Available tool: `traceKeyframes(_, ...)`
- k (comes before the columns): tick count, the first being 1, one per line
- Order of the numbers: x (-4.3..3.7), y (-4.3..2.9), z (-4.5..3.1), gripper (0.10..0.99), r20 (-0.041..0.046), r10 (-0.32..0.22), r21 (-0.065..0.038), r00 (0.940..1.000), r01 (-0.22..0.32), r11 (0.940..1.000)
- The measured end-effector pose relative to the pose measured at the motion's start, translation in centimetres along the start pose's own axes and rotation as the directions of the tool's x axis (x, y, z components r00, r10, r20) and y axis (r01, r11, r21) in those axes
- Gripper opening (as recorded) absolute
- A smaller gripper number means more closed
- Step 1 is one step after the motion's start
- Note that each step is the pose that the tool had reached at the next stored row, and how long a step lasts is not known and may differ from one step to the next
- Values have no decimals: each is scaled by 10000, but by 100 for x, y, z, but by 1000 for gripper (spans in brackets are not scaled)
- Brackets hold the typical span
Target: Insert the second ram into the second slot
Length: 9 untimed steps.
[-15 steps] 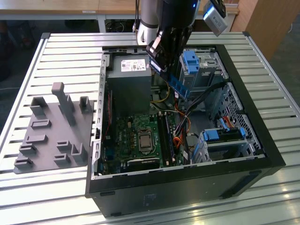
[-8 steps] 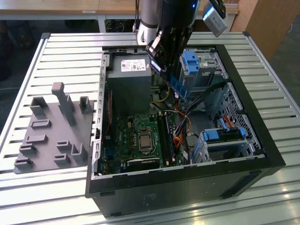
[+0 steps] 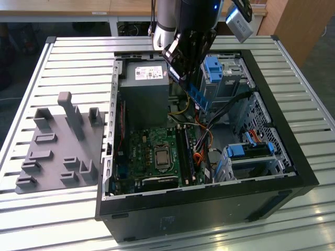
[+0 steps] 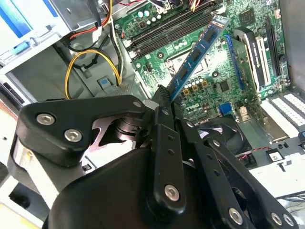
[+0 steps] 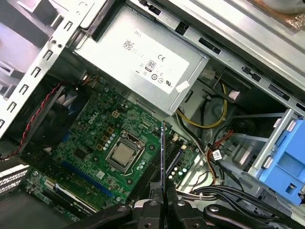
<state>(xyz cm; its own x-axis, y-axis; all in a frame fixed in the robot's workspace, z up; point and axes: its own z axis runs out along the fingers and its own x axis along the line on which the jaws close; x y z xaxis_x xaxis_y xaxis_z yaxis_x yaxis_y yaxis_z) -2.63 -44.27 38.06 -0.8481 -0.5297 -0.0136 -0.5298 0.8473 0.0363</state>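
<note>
one blue ram stick (image 4: pixel 198 52) hangs pinched in the closed gripper (image 4: pixel 162 102), tilted above the motherboard (image 4: pixel 224 86) inside the open computer case (image 3: pixel 209 209); it is clear of the memory slots (image 4: pixel 167 36), not yet inserted.

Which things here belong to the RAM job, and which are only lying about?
Job in hand:
- second ram, held in the gripper, jaws shut on it
- memory slots on the motherboard

Lying about:
- power supply
- blue drive-bay clips
- grey fixture plate
</note>
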Motion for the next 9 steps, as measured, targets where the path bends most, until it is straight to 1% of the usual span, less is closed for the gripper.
traceKeyframes(5, 0, 0, 2, 141, 11, 630, 29, 9980, -630, 9980)
traceKeyframes(9, 0, 0, 4, 141, 27, 1210, 47, 9926, -1210, 9926)
